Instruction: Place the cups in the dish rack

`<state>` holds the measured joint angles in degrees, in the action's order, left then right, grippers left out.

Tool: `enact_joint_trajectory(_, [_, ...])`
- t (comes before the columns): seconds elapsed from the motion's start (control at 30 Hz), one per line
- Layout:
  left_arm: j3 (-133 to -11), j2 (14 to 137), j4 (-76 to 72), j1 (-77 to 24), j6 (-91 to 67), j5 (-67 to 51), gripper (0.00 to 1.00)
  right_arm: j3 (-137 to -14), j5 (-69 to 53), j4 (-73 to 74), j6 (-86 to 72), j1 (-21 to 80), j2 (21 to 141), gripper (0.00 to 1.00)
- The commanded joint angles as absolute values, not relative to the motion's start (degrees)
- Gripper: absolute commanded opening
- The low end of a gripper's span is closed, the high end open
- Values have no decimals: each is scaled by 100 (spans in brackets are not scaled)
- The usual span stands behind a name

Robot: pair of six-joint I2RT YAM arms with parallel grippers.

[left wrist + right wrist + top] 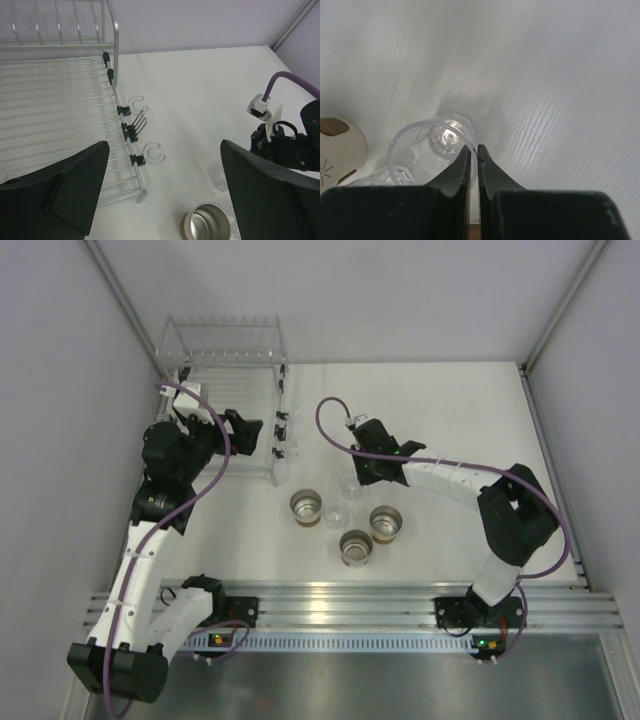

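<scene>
A clear cup (432, 145) stands on the white table (450, 410) just right of centre in the overhead view. The right gripper (474, 149) is closed on it, its two black fingers pinched together with the cup's rim wall between them. A second clear cup (336, 512) sits just below and to the left of the first; these two are the only clear ones I can make out.

Three cream cups (307, 507) (386, 522) (356, 547), each with a brown band and a shiny silvery inside, stand upright in a loose triangle below the held cup. All three rest on the table. In the right wrist view the nearest one shows a brown patch and faint radiating lines, too blurred to read as writing.

The dish rack (225, 368) lies in the upper left of the overhead frame, its raised end frame toward the top. Five black clips (130, 131) line its right-hand rail, and three wire hooks (155, 152) stick out from the lower three.

The left gripper (164, 147) hangs above that rail with its fingers spread wide, holding nothing.
</scene>
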<state>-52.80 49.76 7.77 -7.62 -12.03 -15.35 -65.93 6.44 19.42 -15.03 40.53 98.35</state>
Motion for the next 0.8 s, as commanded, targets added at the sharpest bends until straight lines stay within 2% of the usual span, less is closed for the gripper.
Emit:
enact_joint_trajectory(0.0, [-5238, 4948, 624, -782, -1143, -1477, 98, -6785, 922, 1925, -1459, 4149, 9695, 0])
enact_joint_trajectory(0.17, [-5230, 4974, 624, -791, -1160, -1407, 98, -6820, 1230, 1969, -1406, 4113, 9440, 0])
enact_joint_trajectory(0.4, [-5282, 5089, 729, -791, -1213, -1336, 98, -6777, 818, 1802, -1406, 3551, 8913, 0])
enact_joint_trajectory(0.77, [-5326, 5203, 712, -791, -1344, -1652, 98, -5740, -1097, 47, -2187, 2417, 8130, 0])
